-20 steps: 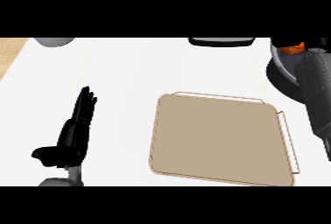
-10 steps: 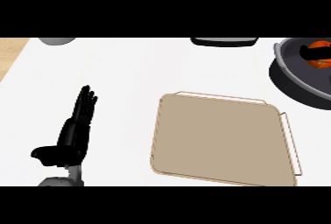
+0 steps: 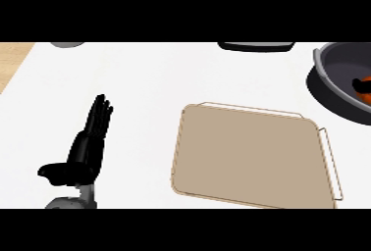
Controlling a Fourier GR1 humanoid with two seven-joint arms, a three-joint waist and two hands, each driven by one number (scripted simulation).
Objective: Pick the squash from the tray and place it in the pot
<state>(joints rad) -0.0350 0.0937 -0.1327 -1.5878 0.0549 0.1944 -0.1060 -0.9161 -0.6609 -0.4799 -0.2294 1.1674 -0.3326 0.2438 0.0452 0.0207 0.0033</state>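
**Squash in pot, tray bare**

Squash (image 3: 364, 88): orange, rounded, sits inside dark grey pot (image 3: 326, 90) at right edge, partly cut off by frame. Tray (image 3: 246, 157): flat tan rectangle w/ rounded corners, thin raised rim, on smooth white table (image 3: 159, 83). Left hand (image 3: 85, 147): black, fingers straight up, holding nothing, lower left. Right hand mostly out of view, a black fingertip showing at right edge.

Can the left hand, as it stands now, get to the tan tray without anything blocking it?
Probably yes. The left hand rests open on the white counter, left of the tray, and only bare counter lies between them.
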